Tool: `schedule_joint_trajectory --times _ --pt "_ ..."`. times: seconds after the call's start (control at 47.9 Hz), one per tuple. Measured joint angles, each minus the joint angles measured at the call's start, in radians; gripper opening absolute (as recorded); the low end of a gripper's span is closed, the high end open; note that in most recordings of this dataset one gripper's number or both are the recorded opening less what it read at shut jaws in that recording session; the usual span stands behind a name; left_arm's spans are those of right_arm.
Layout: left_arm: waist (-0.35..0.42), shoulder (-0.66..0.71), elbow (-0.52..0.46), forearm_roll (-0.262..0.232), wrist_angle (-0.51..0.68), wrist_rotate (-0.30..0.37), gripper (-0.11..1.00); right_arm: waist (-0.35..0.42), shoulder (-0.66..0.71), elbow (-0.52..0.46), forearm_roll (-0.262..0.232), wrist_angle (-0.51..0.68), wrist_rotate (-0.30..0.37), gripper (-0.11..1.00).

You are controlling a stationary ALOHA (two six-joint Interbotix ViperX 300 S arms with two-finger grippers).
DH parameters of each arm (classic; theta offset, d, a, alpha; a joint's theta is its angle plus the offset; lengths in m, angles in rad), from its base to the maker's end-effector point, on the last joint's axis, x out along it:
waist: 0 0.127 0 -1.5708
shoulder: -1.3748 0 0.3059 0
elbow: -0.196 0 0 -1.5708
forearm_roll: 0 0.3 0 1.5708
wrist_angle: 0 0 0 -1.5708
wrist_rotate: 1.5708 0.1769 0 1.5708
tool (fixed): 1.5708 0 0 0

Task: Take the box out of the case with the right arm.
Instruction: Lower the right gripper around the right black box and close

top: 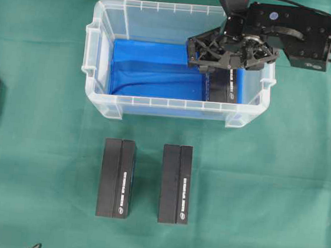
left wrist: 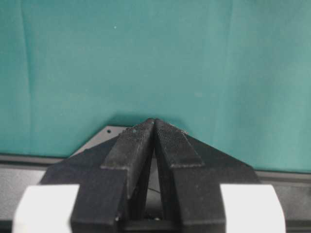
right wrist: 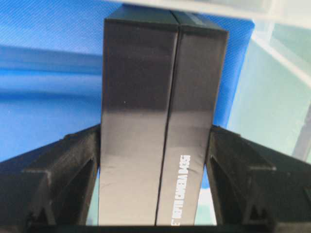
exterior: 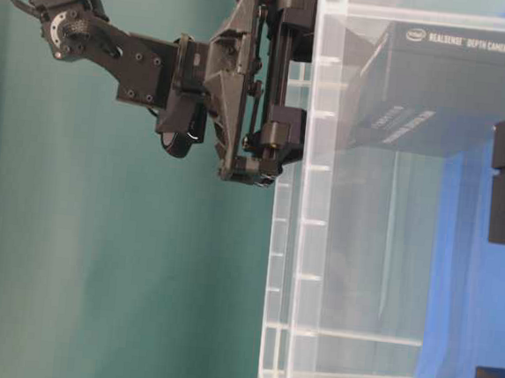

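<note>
Black box (top: 224,86) with white lettering lies flat at right end of clear, blue-lined case (top: 102,52), between the right end effector (right wrist: 155,160) fingers.

The right claw (top: 219,60) covers the top of the box (top: 224,89), its white lettering too small to read.

On the black box (exterior: 447,91) inside the case (exterior: 318,248), at about one o'clock in the table-level view, I read white print: the Intel logo and "REALSENSE DEPTH CAMERA D435i". In my right wrist view the same box (right wrist: 160,121) carries "DEPTH CAMERA D435i" down its side, at six o'clock. From overhead, white lettering runs along the two boxes (top: 116,178) (top: 176,184) on the cloth, too small to read.
</note>
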Motion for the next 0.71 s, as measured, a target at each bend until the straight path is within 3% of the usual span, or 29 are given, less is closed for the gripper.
schedule_joint_trajectory --times 0.71 --pt "-0.002 -0.005 0.0 0.0 -0.002 0.0 0.02 0.011 0.02 -0.049 -0.003 0.074 0.017 0.65"
